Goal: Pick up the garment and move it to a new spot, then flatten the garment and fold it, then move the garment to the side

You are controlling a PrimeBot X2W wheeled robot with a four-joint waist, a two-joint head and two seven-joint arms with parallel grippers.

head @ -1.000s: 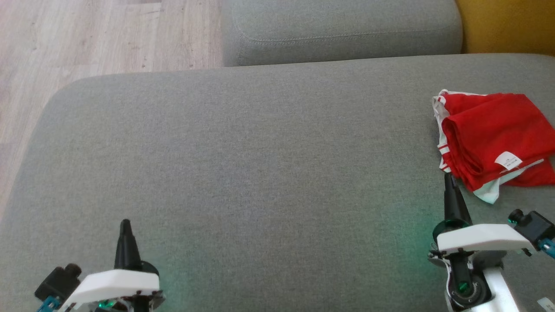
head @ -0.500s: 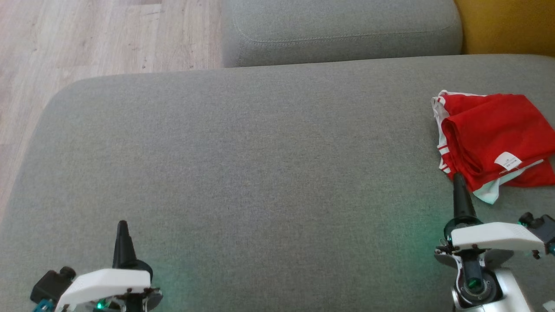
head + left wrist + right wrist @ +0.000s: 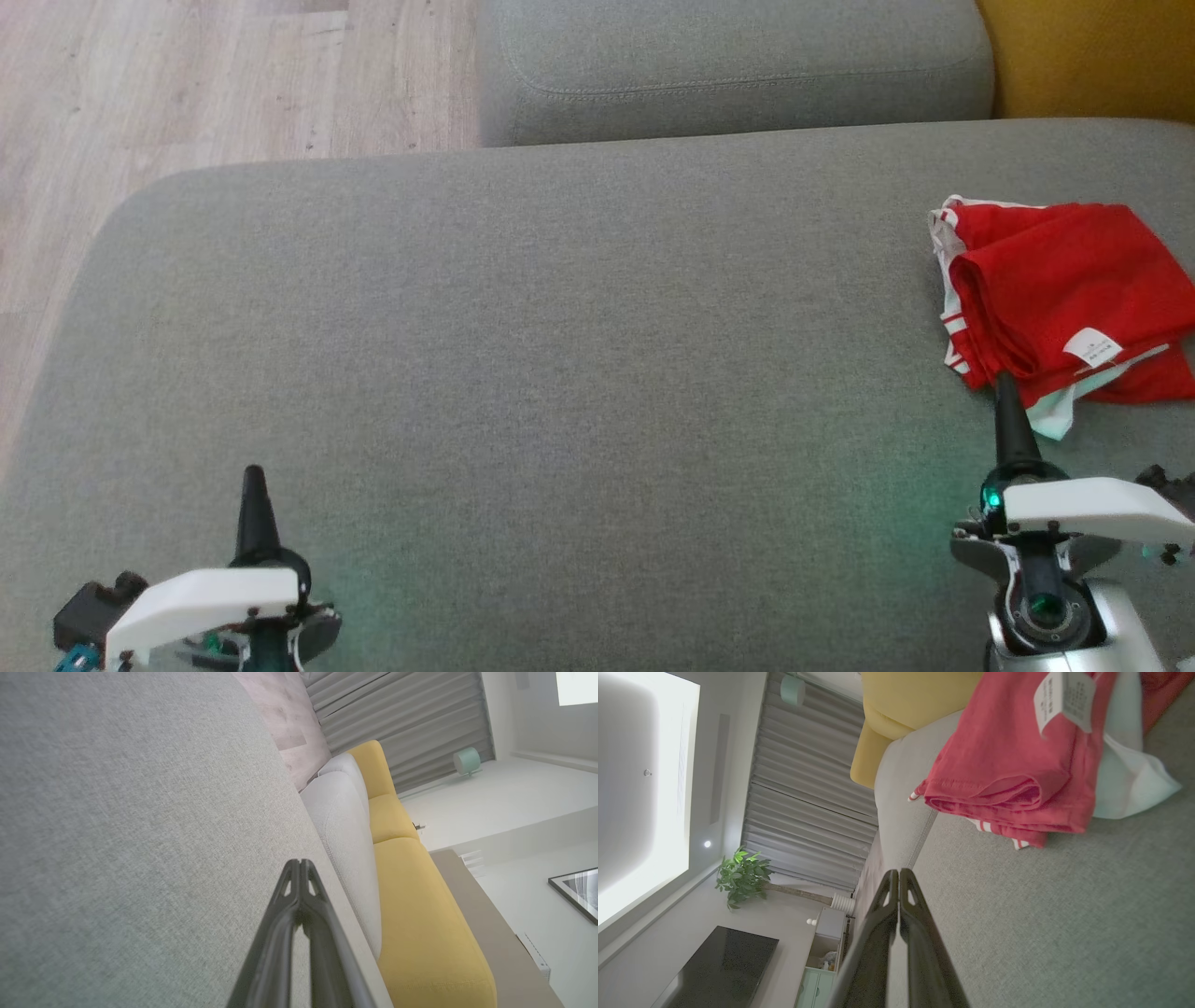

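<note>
1. Leftmost, pale wooden floor (image 3: 187, 84) shows past the rounded corner of the grey seat cushion (image 3: 560, 373).
2. Low on the left of the head view, the left gripper (image 3: 252, 474) sits over the seat fabric. Its two dark fingers are pressed together to one point, as the left wrist view (image 3: 299, 863) confirms, and they pinch nothing.
3. Beyond the seat's far edge, near the middle, lies a grey back cushion (image 3: 728, 65).
4. Low on the right, the right gripper (image 3: 1005, 383) also has its fingers pressed together and empty. In the right wrist view (image 3: 899, 871) the tips are near the garment, with a strip of grey seat between them.
5. The garment (image 3: 1055, 280), red with white trim, lies loosely folded at the seat's right end. It is cut off by the picture's edge, and a white label (image 3: 1092, 348) faces up on its near side.
6. A yellow cushion (image 3: 1092, 56) fills the top right corner.
</note>
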